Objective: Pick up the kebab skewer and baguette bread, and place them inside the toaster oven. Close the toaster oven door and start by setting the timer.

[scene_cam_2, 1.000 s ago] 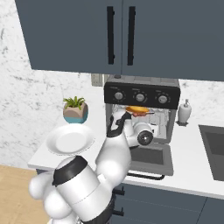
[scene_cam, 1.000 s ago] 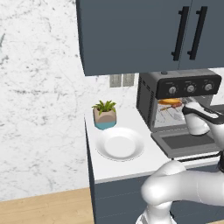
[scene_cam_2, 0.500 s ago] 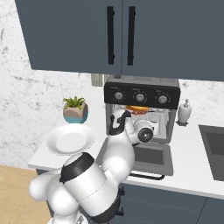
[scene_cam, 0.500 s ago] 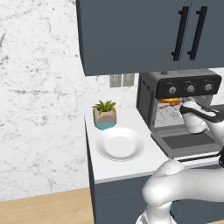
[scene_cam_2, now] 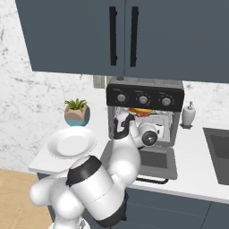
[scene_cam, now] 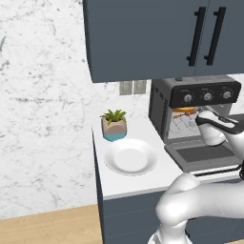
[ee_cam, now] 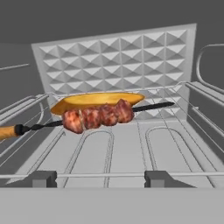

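1. Your gripper (ee_cam: 97,178) sits at the mouth of the toaster oven (scene_cam_2: 145,114). Its two dark fingertips (ee_cam: 41,178) stand apart with nothing between them; how wide they are you cannot tell exactly.
2. Just ahead of them, the kebab skewer (ee_cam: 98,116) lies across the wire rack (ee_cam: 131,144), wooden handle end to the hand view's left, thin dark tip to the right. It carries a row of red-brown meat chunks at mid-length.
3. The baguette bread (ee_cam: 96,100), a flat golden loaf, lies right behind the skewer, probably touching it.
4. Both items appear to be inside, so the toaster oven door (scene_cam_2: 150,159) is likely next. It lies dropped flat on the counter (scene_cam: 138,178).
5. Risk: pulling out carelessly, a fingertip could catch the rack's front bar or drag the skewer handle forward, leaving it to foul the door.
6. Risk: the arm arches over the open door, so swinging low could knock it.
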Tool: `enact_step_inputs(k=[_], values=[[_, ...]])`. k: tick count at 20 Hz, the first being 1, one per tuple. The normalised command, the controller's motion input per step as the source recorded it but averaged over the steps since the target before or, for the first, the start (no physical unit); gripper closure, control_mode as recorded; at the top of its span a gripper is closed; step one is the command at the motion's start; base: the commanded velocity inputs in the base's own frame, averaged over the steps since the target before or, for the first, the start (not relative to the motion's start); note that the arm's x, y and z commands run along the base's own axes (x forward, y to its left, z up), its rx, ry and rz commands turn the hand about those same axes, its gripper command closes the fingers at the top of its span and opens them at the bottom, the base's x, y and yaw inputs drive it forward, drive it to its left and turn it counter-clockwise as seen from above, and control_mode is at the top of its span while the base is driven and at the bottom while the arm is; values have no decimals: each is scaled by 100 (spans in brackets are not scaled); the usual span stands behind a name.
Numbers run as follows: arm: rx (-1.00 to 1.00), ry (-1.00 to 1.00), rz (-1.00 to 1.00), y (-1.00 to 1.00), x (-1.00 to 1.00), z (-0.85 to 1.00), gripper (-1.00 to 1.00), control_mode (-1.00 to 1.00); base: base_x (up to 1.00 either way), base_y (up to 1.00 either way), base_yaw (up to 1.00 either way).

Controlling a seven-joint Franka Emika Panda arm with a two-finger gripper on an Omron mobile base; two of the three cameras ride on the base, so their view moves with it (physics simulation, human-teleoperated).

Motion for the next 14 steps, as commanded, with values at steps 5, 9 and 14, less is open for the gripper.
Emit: enact_step_inputs(k=[5, 9, 14], values=[[0, 0, 0, 0, 11, 0, -100, -100, 0, 0, 0], [0, 0, 0, 0, 4, 0, -100, -100, 0, 0, 0], [0, 1, 0, 0, -3, 0, -100, -100, 0, 0, 0]])
